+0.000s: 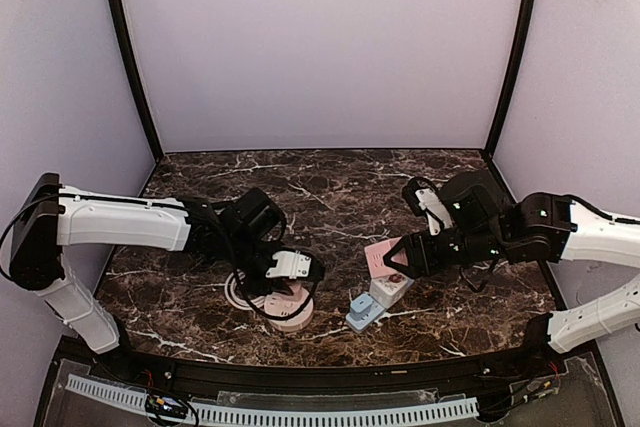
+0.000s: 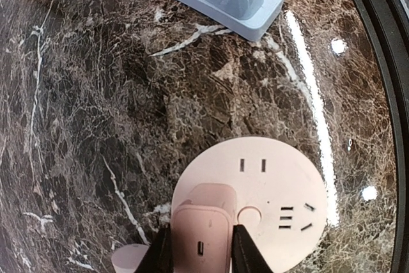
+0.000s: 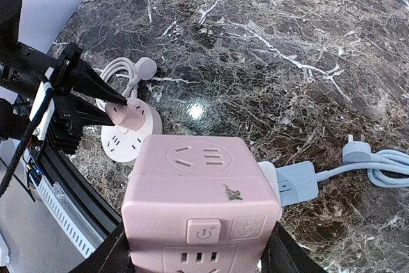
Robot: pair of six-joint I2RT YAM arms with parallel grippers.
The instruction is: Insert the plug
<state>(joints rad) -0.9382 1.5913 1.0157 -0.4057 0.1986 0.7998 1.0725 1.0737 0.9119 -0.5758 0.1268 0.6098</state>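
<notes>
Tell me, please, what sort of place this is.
Likely a robot test booth: pale walls and black posts enclose a marble-patterned table, where the left claw grips a pink plug at a round socket and the right claw holds a pink cube socket.

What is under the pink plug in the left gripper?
The round pink socket base lies under the pink plug, clamped by the left gripper. Prongs and the slots beneath are covered by its body.

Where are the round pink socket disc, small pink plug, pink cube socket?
round pink socket disc (image 2: pixel 276 177): left wrist view, top face.
small pink plug (image 2: pixel 201 220): left wrist view, top face.
pink cube socket (image 3: pixel 198 176): right wrist view, top face.
</notes>
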